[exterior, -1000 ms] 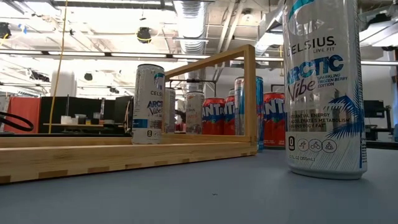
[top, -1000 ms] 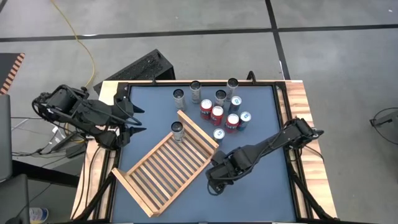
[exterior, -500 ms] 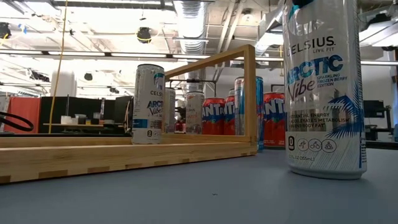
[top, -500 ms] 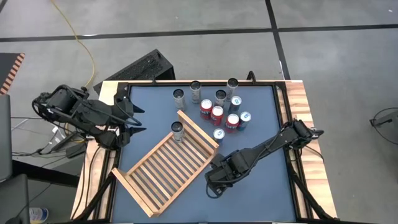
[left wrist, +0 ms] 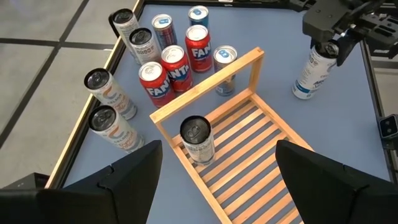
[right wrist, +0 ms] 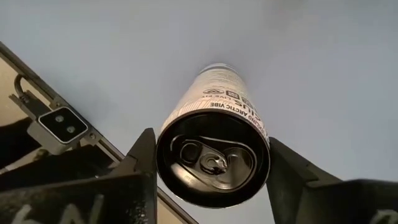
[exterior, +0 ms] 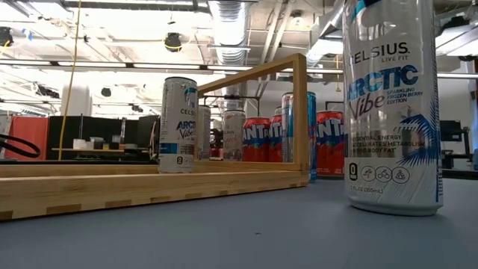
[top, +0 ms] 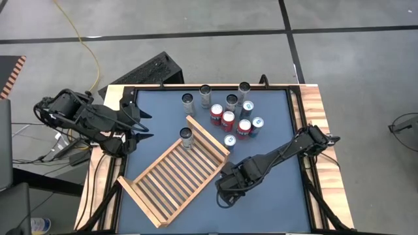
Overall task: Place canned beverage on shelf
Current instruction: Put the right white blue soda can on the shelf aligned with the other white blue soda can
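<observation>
My right pincer (right wrist: pixel 208 163) pinches the tall white Celsius can (right wrist: pixel 214 147) between its fingers; I'd lift straight, keeping it upright, toward the slatted light-wood shelf (top: pixel 175 175).

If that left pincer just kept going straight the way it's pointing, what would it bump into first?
Probably the white can standing on the wooden shelf; it sits centred ahead between the left pincer fingers, though depth is hard to judge.

Blue table (top: pixel 274 196), slatted shelf (top: pixel 171 177), clustered cans (top: pixel 230 117)
</observation>
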You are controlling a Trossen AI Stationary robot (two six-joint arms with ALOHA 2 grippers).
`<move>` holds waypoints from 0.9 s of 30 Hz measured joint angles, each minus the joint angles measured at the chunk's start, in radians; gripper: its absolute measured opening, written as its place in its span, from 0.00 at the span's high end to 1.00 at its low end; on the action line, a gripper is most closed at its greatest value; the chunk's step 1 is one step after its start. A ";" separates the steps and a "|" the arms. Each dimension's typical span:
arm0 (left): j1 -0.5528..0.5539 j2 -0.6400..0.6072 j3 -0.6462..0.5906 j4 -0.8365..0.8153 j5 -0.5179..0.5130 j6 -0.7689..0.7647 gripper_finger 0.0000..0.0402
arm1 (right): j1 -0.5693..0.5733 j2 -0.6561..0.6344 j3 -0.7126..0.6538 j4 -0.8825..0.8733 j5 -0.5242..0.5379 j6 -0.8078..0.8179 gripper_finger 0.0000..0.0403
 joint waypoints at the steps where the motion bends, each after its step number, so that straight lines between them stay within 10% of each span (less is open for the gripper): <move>1: 0.000 0.000 0.000 0.001 0.000 0.003 0.25 | 0.000 0.000 0.000 0.000 0.000 -0.004 0.58; 27: 0.000 0.000 0.000 0.007 -0.005 0.005 0.25 | -0.089 -0.053 0.153 -0.141 -0.055 -0.496 0.58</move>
